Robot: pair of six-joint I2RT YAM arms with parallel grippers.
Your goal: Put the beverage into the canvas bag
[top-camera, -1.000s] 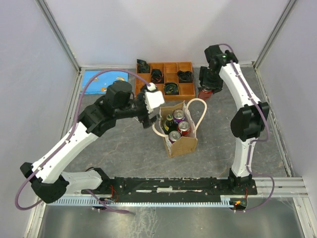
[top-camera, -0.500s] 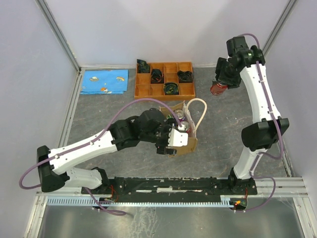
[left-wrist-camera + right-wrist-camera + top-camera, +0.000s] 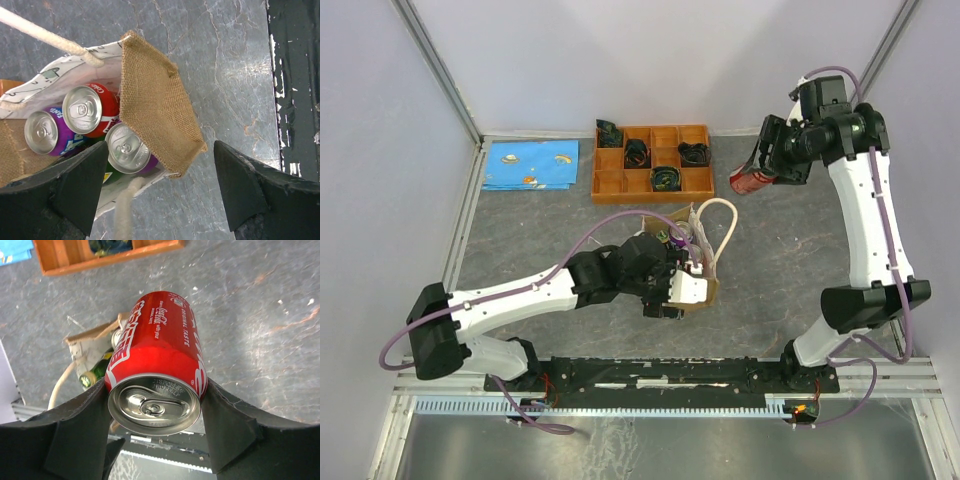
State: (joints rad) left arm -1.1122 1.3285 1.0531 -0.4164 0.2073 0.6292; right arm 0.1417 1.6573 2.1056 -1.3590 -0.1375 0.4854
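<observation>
The canvas bag (image 3: pixel 698 232) stands mid-table with cream handles (image 3: pixel 728 222). It holds several cans, among them a red one (image 3: pixel 85 109) and a purple one (image 3: pixel 42 132). My left gripper (image 3: pixel 682 290) is open and straddles the bag's near burlap end wall (image 3: pixel 160 105): one finger (image 3: pixel 75 190) is over the cans, the other (image 3: pixel 245 190) is outside over the table. My right gripper (image 3: pixel 775 160) is shut on a red cola can (image 3: pixel 750 181), held tilted in the air at the back right. The can fills the right wrist view (image 3: pixel 160 355), with the bag (image 3: pixel 92 347) far below it.
An orange compartment tray (image 3: pixel 698 183) with dark items stands at the back, left of the raised can. A blue printed sheet (image 3: pixel 530 163) lies at the back left. A black rail (image 3: pixel 670 375) runs along the near edge. White walls enclose the table.
My left gripper swung from the bag's left side round to its near end. My right arm lifted the red can off the table, carried it right and tilted it.
</observation>
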